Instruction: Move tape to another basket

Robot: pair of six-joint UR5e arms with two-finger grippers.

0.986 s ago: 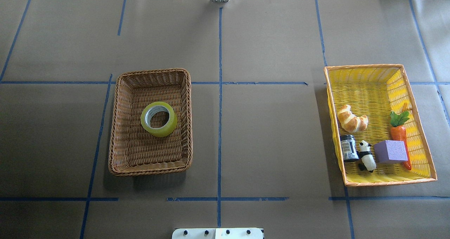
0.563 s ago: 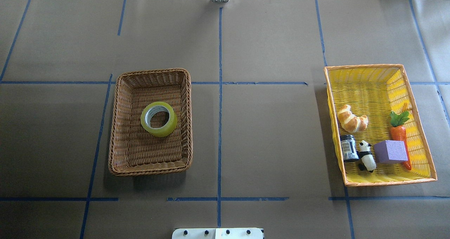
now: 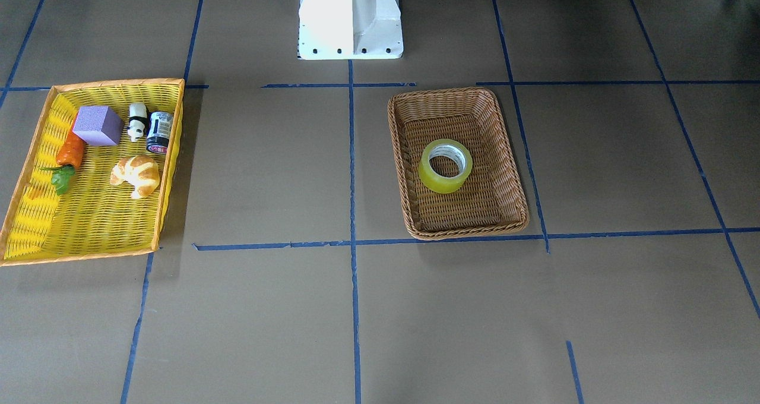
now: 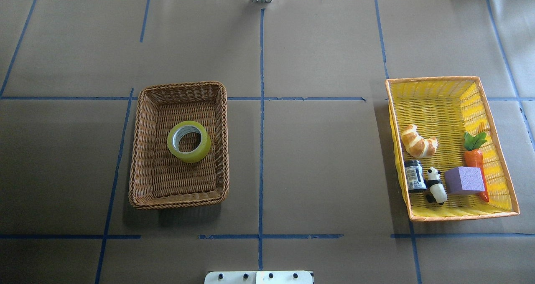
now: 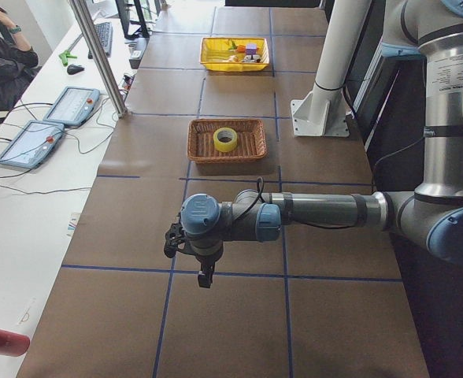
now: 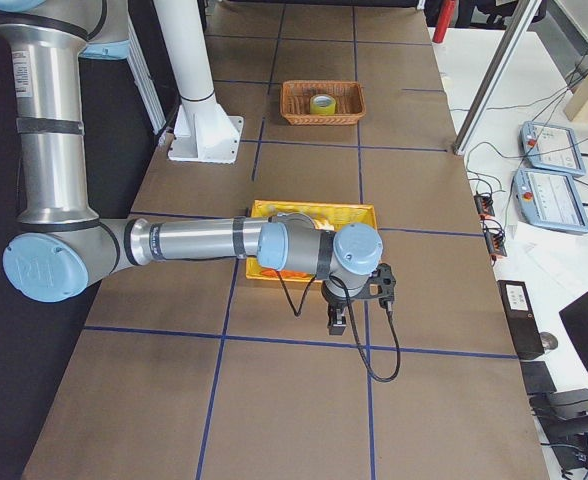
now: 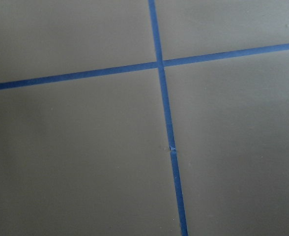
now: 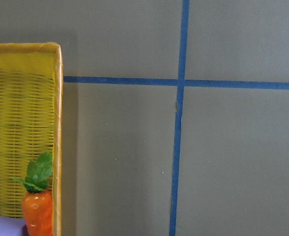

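The yellow-green tape [image 4: 196, 153] lies flat in the middle of the brown wicker basket [image 4: 179, 203], left of the table's centre line. Both also show in the front view, the tape [image 3: 445, 181] inside the basket [image 3: 463, 232], and in the left side view, tape [image 5: 225, 149]. My left gripper [image 5: 205, 276] hangs over bare table far from the basket, seen only from the side. My right gripper [image 6: 337, 322] hangs just past the yellow basket, also seen only from the side. I cannot tell whether either is open or shut.
A yellow orange-rimmed plastic basket [image 4: 430, 92] at the right holds a croissant [image 4: 419, 142], a carrot [image 4: 474, 156], a purple block [image 4: 464, 180], a panda toy [image 4: 435, 186] and a dark jar [image 4: 414, 175]. The robot's white base [image 3: 350, 18] stands at the near edge. Blue tape lines cross the brown table.
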